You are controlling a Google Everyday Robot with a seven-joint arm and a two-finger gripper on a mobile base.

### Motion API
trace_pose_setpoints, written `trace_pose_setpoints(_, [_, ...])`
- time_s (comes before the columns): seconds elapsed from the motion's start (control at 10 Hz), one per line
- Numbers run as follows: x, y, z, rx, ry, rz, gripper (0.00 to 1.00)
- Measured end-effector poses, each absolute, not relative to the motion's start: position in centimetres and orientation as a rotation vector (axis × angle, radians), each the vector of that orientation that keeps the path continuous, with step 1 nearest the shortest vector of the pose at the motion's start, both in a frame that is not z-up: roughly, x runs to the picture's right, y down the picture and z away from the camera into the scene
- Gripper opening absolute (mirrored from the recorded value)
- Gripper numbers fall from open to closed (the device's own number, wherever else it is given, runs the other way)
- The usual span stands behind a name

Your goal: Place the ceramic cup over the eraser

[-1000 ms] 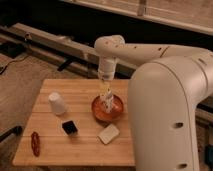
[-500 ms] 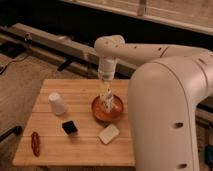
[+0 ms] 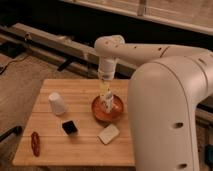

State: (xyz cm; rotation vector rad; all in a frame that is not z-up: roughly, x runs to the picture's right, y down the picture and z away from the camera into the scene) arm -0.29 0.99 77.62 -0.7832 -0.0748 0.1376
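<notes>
My gripper (image 3: 106,100): jaws spread wide, empty, pointing straight down over the bowl (image 3: 97,113); unmoved since a second ago. My arm (image 3: 125,49): elbow bent above the bowl, wrist vertical. Ceramic cup (image 3: 57,103): well left of the bowl, long axis upright, narrow end up. Eraser (image 3: 70,127): front-left of the bowl, lying flat.

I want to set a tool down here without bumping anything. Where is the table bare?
Bare: the back strip behind the ceramic cup, and the front edge between the red object and the cream slab. Crowded: the middle around the eraser, and the bowl, where the gripper hangs over it.
</notes>
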Motion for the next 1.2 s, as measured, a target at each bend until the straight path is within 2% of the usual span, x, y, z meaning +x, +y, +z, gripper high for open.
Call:
trace_pose_setpoints(0.5, [-1.2, 0.6, 77.9, -0.783, -0.086, 0.11, 0.8])
trace_pose_setpoints(0.8, [-6.1, 0.3, 77.7, -0.78, -0.131, 0.031, 0.8])
trace_pose_setpoints(1.2, [-16.1, 3.2, 76.6, -0.789, -0.233, -0.133, 0.8])
